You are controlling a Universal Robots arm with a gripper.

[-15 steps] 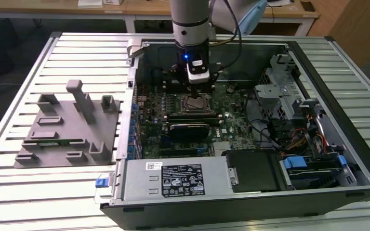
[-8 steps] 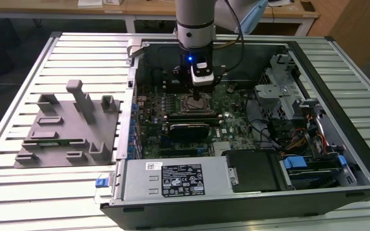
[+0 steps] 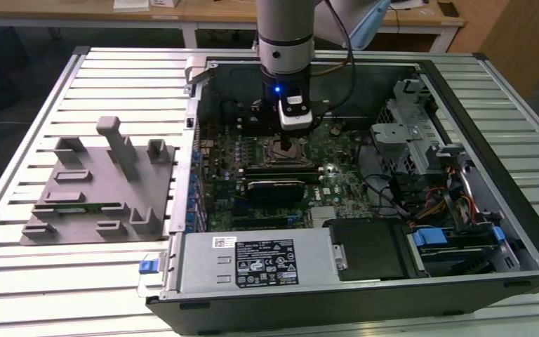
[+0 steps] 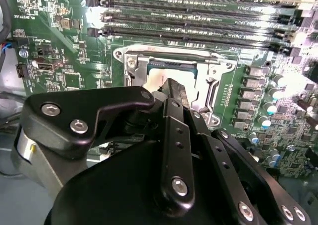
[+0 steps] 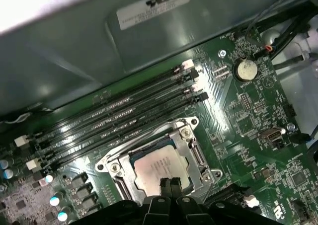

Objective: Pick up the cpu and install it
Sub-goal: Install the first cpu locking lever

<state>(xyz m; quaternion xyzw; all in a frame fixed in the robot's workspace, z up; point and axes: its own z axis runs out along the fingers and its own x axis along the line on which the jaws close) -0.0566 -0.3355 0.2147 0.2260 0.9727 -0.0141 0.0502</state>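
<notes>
The cpu (image 5: 158, 166) (image 4: 157, 78), a silvery square chip, lies flat inside the metal socket frame (image 5: 191, 146) (image 4: 130, 61) on the green motherboard (image 3: 340, 186). My gripper (image 3: 291, 145) stands straight above it inside the open computer case (image 3: 494, 232). In the first wrist view the two black fingertips (image 5: 164, 185) are pressed together, holding nothing, right over the edge of the chip. I cannot tell whether they touch it. In the second wrist view the gripper (image 4: 173, 88) covers part of the chip. The socket frame stands open around the chip.
Memory slots (image 5: 124, 115) run beside the socket. A grey tray (image 3: 64, 228) with upright holders and a green circuit strip (image 3: 81, 206) sits on the slatted table at the exterior view's left. Power supply (image 3: 250, 261), cables (image 3: 438, 203) and drive bays crowd the case.
</notes>
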